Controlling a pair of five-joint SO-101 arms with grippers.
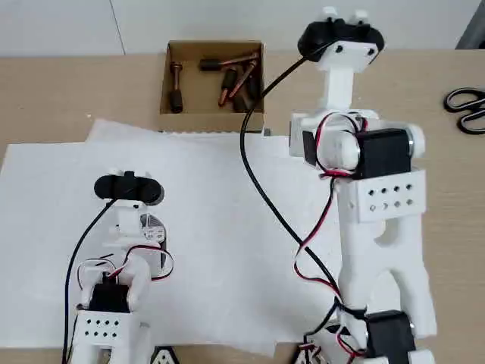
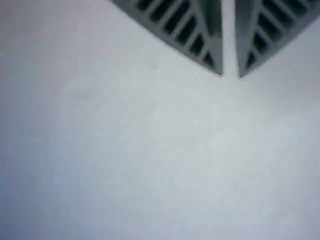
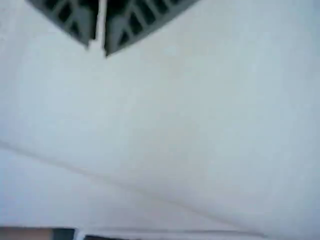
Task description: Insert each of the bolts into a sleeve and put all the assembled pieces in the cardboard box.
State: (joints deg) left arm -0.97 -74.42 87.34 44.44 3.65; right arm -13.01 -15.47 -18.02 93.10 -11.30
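With the bolt-and-sleeve pieces (image 1: 231, 80) seemingly all in the cardboard box (image 1: 204, 121), park both arms gently, left fingers (image 2: 207, 50) and right fingers (image 3: 125, 30) clenched on nothing (over the white paper (image 1: 220, 227)).

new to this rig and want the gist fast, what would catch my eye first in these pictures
A tall white arm stands at the right of the table, stretched toward the cardboard box at the far edge. A lower arm sits near left over the white paper sheet. Several coppery and dark bolt pieces lie in the box, and black scissors lie at the far right edge.
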